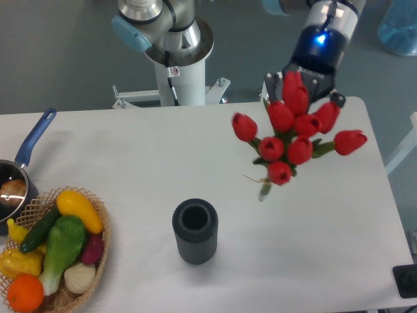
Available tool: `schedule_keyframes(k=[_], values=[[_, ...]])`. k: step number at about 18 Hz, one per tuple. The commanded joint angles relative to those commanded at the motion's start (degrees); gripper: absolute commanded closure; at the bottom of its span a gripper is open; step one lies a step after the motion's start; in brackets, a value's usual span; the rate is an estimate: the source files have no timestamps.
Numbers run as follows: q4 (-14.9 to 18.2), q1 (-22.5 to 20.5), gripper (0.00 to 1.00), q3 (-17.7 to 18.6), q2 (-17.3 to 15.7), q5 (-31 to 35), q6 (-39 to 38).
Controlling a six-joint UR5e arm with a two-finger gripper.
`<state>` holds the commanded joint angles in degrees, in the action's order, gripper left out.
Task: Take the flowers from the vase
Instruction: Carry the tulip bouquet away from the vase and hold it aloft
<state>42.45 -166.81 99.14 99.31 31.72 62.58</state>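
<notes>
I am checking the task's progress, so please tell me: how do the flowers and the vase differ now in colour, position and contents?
The flowers are bright red with green leaves; the vase is dark grey-black and ribbed. The flowers hang at the gripper over the table's far right part; the vase stands upright nearer the front. The flowers are out of the vase, which looks empty. Both are over the white table.

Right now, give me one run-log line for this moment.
flowers: out of vase, aloft | vase: upright, empty | pincer: behind blooms, grip hidden

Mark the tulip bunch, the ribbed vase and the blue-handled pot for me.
tulip bunch [287,149]: fixed camera, a central red bud.
ribbed vase [195,244]: fixed camera, ribbed front wall.
blue-handled pot [36,135]: fixed camera, middle of the handle.
</notes>
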Motion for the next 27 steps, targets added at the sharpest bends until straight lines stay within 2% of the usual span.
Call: schedule_keyframes(k=[3,7,8,10,12,15,20,23,27], values=[[0.96,-1.14,1.0,0.0,1.06,1.66,-0.35],[1.93,-0.62,0.99,0.0,1.15,15.62,-0.09],[1.85,-0.62,0.96,0.0,1.23,17.04,0.09],[1.85,-0.62,0.96,0.0,1.32,18.37,0.17],[1.85,-0.44,0.96,0.0,2.02,24.05,2.88],[1.85,2.63,1.0,-0.61,3.16,31.45,4.31],[2.2,8.16,0.98,-2.54,6.15,47.08,4.39],[5.08,11.59,0.97,-5.18,7.56,54.39,4.48],[10.79,12.83,0.97,-9.22,8.61,56.43,4.48]])
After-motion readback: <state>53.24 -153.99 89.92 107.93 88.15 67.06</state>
